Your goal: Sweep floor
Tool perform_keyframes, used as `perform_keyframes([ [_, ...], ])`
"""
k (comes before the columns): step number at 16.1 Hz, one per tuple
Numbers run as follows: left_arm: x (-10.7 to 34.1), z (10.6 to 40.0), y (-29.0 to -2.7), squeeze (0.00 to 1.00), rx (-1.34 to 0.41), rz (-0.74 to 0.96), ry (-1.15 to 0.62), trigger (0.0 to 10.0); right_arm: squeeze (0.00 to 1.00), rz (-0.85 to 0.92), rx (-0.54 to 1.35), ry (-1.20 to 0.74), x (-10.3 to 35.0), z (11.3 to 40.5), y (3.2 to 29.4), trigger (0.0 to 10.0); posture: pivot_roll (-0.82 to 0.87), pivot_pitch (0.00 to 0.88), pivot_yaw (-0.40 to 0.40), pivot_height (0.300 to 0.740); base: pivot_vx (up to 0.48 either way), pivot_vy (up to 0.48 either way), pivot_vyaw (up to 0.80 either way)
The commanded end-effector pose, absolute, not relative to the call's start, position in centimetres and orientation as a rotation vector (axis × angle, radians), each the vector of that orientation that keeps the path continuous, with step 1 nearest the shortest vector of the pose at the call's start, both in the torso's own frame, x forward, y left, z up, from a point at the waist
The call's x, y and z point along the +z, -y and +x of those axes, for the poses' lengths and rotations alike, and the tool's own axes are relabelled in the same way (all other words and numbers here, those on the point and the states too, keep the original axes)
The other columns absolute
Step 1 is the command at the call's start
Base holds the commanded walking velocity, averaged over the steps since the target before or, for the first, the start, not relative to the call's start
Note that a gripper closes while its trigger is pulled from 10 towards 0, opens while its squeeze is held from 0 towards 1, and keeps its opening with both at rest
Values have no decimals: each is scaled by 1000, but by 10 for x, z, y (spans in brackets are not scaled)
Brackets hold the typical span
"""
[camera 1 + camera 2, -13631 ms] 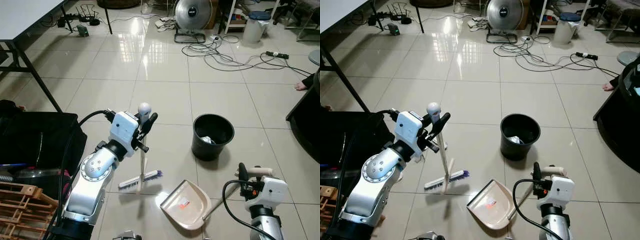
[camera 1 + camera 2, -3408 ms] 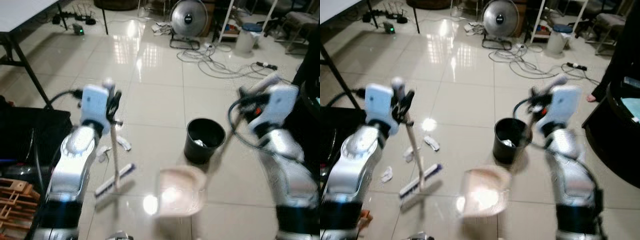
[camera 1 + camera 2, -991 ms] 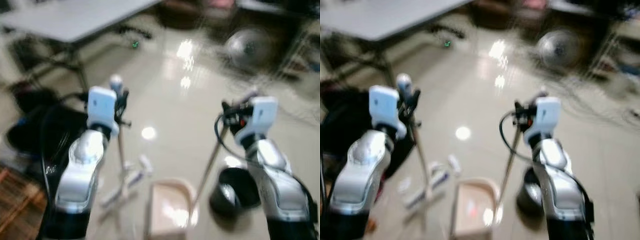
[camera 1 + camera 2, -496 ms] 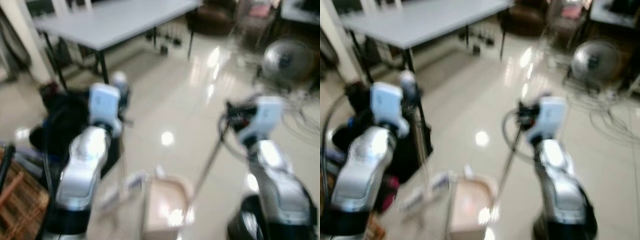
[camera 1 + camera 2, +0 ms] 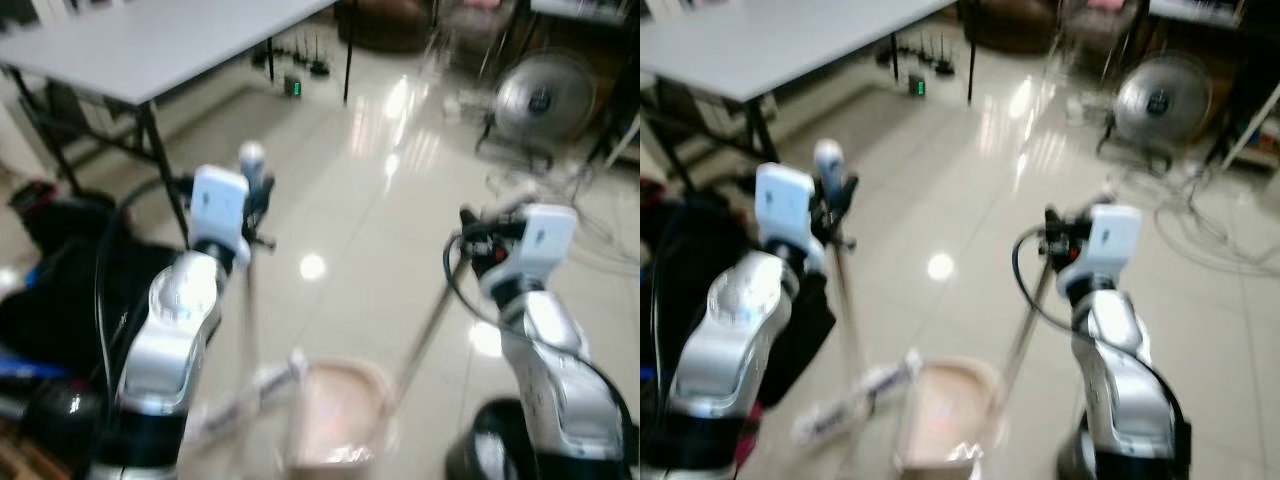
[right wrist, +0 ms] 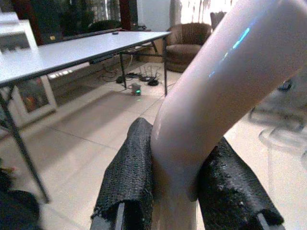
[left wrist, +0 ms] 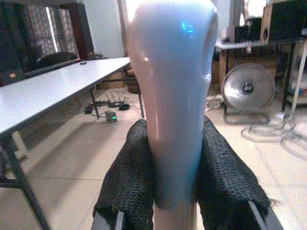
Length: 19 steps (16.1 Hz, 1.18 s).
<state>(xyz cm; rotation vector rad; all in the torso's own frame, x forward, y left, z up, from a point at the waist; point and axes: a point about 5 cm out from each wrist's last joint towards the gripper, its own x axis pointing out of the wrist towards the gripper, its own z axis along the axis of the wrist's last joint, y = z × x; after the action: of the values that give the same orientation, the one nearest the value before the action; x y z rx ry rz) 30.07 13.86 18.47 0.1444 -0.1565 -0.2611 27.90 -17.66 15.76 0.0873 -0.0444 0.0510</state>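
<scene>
1. The left end effector is clamped on the top of the broom handle; in the left wrist view its two black fingers press the pale grip from both sides.
2. The broom stands nearly upright from that grasp, and its brush head is held above the tiled floor just to the left of the dustpan.
3. The right end effector is closed around the curved top of the dustpan handle, with a finger on either side in the right wrist view.
4. The long handle slants down and leftward to the pink dustpan, which sits low between the two arms; the blur hides whether its front lip touches the floor.
5. The black bin sits at the bottom right, partly behind the right arm and just beside the dustpan's right edge.
6. A grey worktop on black legs runs along the upper left, its near edge slanting toward the left arm.
7. A black bag lies on the floor under and beside the left arm.
8. A floor fan and loose cables sit at the upper right.
9. Between the worktop legs and the fan, a broad stretch of glossy tile lies open ahead of both arms.
</scene>
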Motion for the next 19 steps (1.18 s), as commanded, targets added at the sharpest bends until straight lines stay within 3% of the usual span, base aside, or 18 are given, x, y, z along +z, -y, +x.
perform_keyframes([
  [1,194,300,-148,0,-228,186,200,10000,0,108,78,110,172,279,170,10000,62,5,-26,740,446,0,0],
  [7,194,301,-147,0,-222,178,198,10000,0,105,79,106,171,280,171,10000,62,4,-29,740,443,0,0],
  [19,187,310,-145,0,-201,149,175,10000,0,54,72,137,175,291,175,10000,65,13,-31,740,0,-98,0],
])
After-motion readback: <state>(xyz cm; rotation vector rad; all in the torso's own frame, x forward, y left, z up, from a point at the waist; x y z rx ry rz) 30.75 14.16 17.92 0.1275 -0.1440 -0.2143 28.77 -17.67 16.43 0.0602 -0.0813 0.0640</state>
